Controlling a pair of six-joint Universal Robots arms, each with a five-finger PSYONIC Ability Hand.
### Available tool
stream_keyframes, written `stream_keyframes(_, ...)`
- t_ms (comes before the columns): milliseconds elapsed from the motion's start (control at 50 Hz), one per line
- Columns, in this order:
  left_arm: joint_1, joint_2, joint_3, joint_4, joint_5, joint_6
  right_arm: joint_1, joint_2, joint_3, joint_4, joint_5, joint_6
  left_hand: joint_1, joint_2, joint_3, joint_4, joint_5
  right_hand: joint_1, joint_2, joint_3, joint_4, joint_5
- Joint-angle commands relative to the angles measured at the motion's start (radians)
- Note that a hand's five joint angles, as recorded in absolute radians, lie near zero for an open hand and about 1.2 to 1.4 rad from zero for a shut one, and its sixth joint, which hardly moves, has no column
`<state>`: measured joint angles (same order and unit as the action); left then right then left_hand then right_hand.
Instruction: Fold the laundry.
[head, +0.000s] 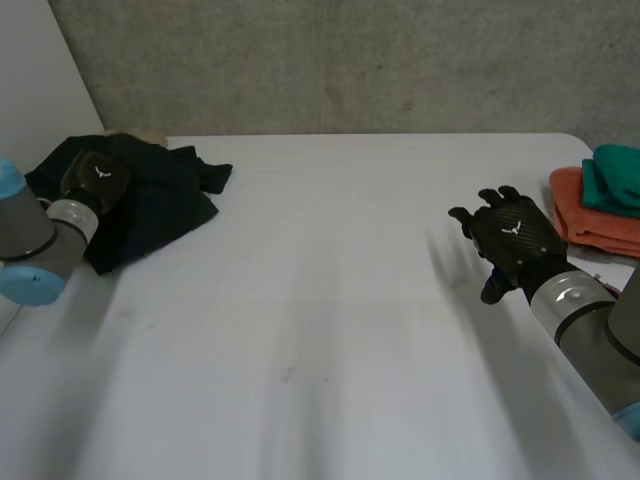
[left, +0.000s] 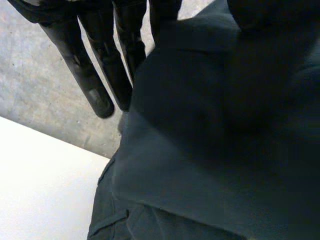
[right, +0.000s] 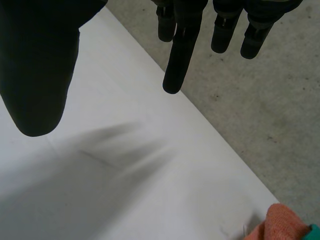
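Under the left hand (head: 98, 180) lies the dark garment (head: 170, 205), a crumpled heap, and whether that hand grips it cannot be told. The right hand (head: 510, 235) hovers released over the bare surface (head: 320, 320). Just beside it, the orange cloth (head: 600, 225) and teal cloth (head: 615, 175) lie folded, so the dark garment and a beige piece behind it look left to fold.

Plain dark navy garment (head: 160, 205) at ten o'clock on the white table (head: 320, 330); at three o'clock, teal cloth (head: 618, 172) over orange cloth (head: 595, 222); black left hand (head: 98, 180), black right hand (head: 512, 235); speckled grey concrete (head: 350, 60)
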<state>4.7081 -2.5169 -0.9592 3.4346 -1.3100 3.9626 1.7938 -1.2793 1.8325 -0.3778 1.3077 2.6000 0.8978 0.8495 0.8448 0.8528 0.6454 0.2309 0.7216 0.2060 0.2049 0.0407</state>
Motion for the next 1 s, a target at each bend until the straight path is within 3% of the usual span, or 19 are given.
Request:
stream_keyframes(20,-0.054,-0.014,0.068,0.006,-0.011,-0.037,-0.001,0.003,-0.001,-0.001,0.008,0.000,0.498,0.547,0.551,0.543,0.576,-0.056,-0.547,-0.031,-0.030,-0.041)
stream_keyframes(80,-0.123,0.107,0.044,0.005,-0.011,-0.111,-0.002,0.003,-0.001,-0.001,0.008,0.002,0.498,0.547,0.551,0.543,0.576,-0.056,-0.547,-0.031,-0.030,-0.041)
stream_keyframes(220,-0.279,0.458,-0.145,0.038,-0.011,-0.400,-0.016,-0.014,0.002,-0.001,0.011,0.005,0.498,0.547,0.551,0.543,0.576,-0.056,-0.547,-0.031,-0.030,-0.041)
stream_keyframes(320,-0.474,0.636,-0.313,0.041,-0.011,-0.642,-0.017,-0.029,-0.002,0.000,0.021,0.009,0.498,0.547,0.551,0.543,0.576,-0.056,-0.547,-0.031,-0.030,-0.041)
stream_keyframes(400,-0.601,0.629,-0.452,0.054,-0.009,-0.746,-0.025,-0.032,-0.009,0.004,0.047,0.009,0.498,0.547,0.551,0.543,0.576,-0.056,-0.547,-0.031,-0.030,-0.041)
stream_keyframes(480,-0.728,0.511,-0.500,0.101,-0.017,-0.758,-0.031,-0.035,-0.010,0.005,0.059,0.011,0.498,0.547,0.551,0.543,0.576,-0.056,-0.547,-0.031,-0.030,-0.041)
stream_keyframes(500,-0.749,0.480,-0.494,0.104,-0.020,-0.755,-0.033,-0.035,-0.012,0.007,0.061,0.011,0.249,0.297,0.302,0.294,0.327,-0.056,-0.547,-0.031,-0.030,-0.041)
stream_keyframes(520,-0.769,0.457,-0.486,0.106,-0.024,-0.749,-0.033,-0.035,-0.013,0.007,0.062,0.012,-0.306,-0.258,-0.253,-0.261,-0.228,-0.056,-0.547,-0.031,-0.030,-0.041)
stream_keyframes(540,-0.776,0.435,-0.480,0.104,-0.026,-0.744,-0.033,-0.035,-0.015,0.008,0.065,0.014,-0.640,-0.591,-0.587,-0.595,-0.562,-0.056,-0.547,-0.031,-0.030,-0.041)
stream_keyframes(620,-0.776,0.406,-0.463,0.055,-0.095,-0.703,-0.040,-0.037,-0.021,0.010,0.088,0.017,-0.620,-0.571,-0.567,-0.575,-0.542,-0.056,-0.547,-0.031,-0.030,-0.041)
stream_keyframes(740,-0.677,0.527,-0.486,-0.011,-0.212,-0.626,-0.053,-0.064,-0.025,0.011,0.110,0.019,-0.631,-0.583,-0.579,-0.586,-0.554,-0.056,-0.547,-0.031,-0.030,-0.041)
stream_keyframes(860,-0.638,0.673,-0.622,-0.060,-0.233,-0.614,-0.048,-0.132,-0.025,0.052,0.107,0.012,-0.605,-0.557,-0.552,-0.560,-0.527,-0.056,-0.547,-0.031,-0.030,-0.041)
stream_keyframes(1000,-0.646,0.702,-0.792,-0.086,-0.230,-0.606,-0.048,-0.176,-0.036,0.135,0.097,0.015,-0.582,-0.533,-0.529,-0.537,-0.504,-0.056,-0.547,-0.031,-0.030,-0.041)
